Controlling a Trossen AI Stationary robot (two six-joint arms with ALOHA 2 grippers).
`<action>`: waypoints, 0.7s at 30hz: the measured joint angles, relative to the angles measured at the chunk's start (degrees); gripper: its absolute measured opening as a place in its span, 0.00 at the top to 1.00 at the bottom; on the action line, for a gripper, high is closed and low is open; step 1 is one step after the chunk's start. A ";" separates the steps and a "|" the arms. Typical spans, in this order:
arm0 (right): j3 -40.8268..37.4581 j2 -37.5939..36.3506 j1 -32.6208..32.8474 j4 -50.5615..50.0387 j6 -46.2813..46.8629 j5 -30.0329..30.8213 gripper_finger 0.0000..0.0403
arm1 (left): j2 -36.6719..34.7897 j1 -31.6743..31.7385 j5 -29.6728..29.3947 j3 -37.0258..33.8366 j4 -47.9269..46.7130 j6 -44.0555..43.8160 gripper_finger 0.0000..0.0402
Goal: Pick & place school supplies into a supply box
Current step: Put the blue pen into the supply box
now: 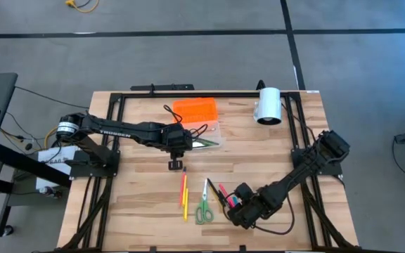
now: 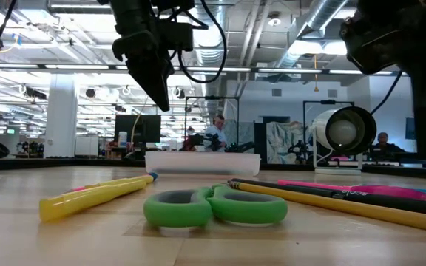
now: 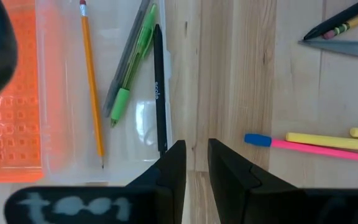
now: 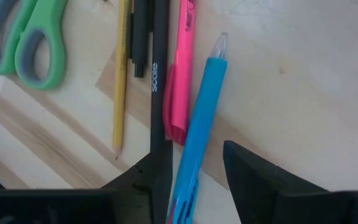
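Observation:
The supply box sits at the table's far middle, its orange lid open behind the clear tray. In the tray lie an orange pencil, a green pen, a grey one and a black pen. My left gripper hovers slightly open and empty just on the near side of the tray. My right gripper is open and low over a cluster of pens, its fingers on either side of a blue pen. Green scissors lie flat nearby. My right gripper has one finger close against the blue pen's side, and a gap shows at the other finger. I cannot tell whether it touches the pen. The fingers come from above, lying along the pen, which rests beside a pink highlighter.
A yellow pencil and two black pens lie beside the blue pen. Yellow and pink pens lie left of the scissors. A white cylinder stands at the far right. Bare wood shows on the table's left side.

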 joint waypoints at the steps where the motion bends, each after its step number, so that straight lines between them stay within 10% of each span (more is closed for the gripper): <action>1: 0.00 0.00 0.14 -0.04 0.00 0.00 0.67 | 0.00 0.00 0.00 0.00 0.00 0.00 0.86; 21: 0.55 6.24 0.75 5.08 3.06 -8.40 0.69 | 0.02 0.00 0.00 0.00 0.31 -0.29 0.86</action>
